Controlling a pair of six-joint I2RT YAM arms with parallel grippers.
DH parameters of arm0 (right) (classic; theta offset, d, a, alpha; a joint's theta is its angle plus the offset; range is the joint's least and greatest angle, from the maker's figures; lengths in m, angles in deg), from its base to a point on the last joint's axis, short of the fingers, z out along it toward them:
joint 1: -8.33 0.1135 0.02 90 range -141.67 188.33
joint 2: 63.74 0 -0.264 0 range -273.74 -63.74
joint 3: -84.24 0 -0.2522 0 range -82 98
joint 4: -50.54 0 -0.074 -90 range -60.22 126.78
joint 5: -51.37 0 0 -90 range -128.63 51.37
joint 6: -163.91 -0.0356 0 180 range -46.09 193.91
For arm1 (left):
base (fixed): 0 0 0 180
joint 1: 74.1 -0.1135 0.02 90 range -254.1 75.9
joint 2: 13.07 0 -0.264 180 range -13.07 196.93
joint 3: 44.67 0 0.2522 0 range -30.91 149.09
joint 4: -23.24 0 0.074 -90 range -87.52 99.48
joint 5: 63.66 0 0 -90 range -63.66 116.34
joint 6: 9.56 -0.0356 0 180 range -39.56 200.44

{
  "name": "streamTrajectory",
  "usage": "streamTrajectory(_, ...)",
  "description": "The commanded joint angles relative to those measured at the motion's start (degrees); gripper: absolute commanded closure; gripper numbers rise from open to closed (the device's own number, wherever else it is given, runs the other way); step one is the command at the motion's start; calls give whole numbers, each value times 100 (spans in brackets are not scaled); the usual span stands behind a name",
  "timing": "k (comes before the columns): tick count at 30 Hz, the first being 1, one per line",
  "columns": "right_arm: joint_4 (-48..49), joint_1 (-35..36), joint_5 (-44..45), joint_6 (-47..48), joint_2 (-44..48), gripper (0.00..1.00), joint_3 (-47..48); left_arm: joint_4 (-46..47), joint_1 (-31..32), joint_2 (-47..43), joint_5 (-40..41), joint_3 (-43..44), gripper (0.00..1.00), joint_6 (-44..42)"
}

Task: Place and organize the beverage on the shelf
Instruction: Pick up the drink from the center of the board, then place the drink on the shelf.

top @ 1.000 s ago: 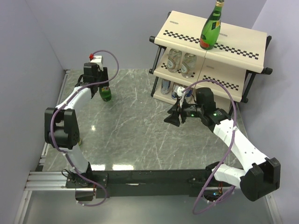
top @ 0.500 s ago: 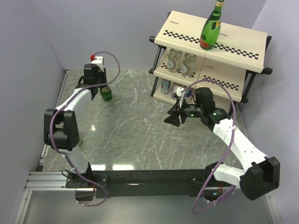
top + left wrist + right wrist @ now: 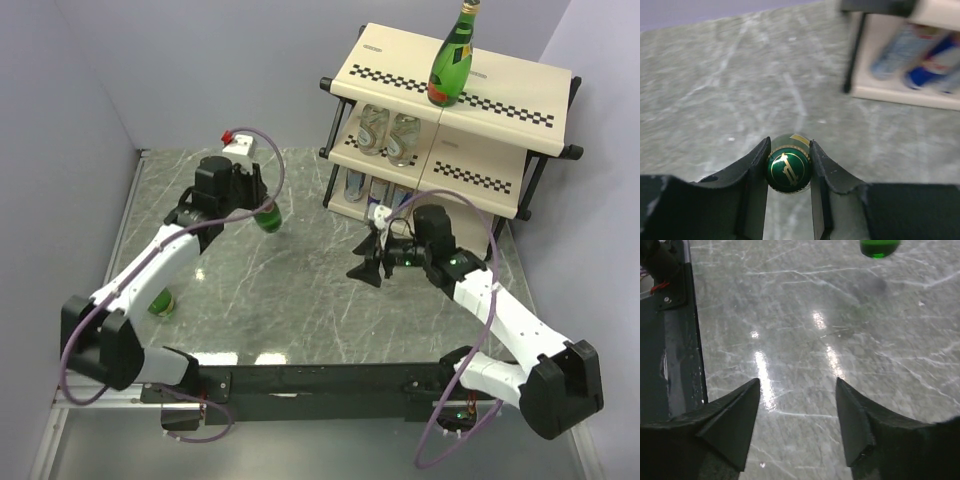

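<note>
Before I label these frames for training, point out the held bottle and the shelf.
held bottle [image 3: 788,170]: left wrist view, on its gold-printed cap.
shelf [image 3: 520,75]: top external view, on the bare top board.

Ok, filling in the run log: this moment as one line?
left gripper: shut on green bottle, clear of table | right gripper: open, empty | shelf: this bottle not yet placed

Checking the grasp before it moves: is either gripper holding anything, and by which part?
The left gripper holds a green bottle by its top, fingers on either side of the cap. The right gripper is open and empty.
</note>
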Motion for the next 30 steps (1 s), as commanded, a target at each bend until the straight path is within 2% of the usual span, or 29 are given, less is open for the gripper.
streamTrajectory(1, 1337, 258, -43, 71, 385, 30, -424, 590, 345, -762, -229, -30, 100, 567)
streamTrajectory(3, 1919, 382, 290, -86, 621, 24, -854, 597, 599, -981, -264, -126, 100, 717)
streamTrajectory(7, 3963, 821, 1020, -377, 939, 6, -1593, 466, 1056, -1159, -212, -40, 100, 980)
streamTrajectory(12, 5014, 1138, 1512, -851, 597, 5, -1700, 378, 1583, -1255, -124, 110, 100, 1183)
streamTrajectory(15, 5314, 1322, 1618, -1141, 342, 4, -1560, 290, 1830, -1168, -54, 224, 100, 1227)
streamTrajectory(23, 5262, 1490, 2145, -2284, -282, 4, -901, 246, 2270, -992, 245, 541, 100, 1263)
streamTrajectory(30, 5358, 1595, 2453, -2259, -476, 4, -1014, 307, 2341, -895, 175, 751, 100, 1315)
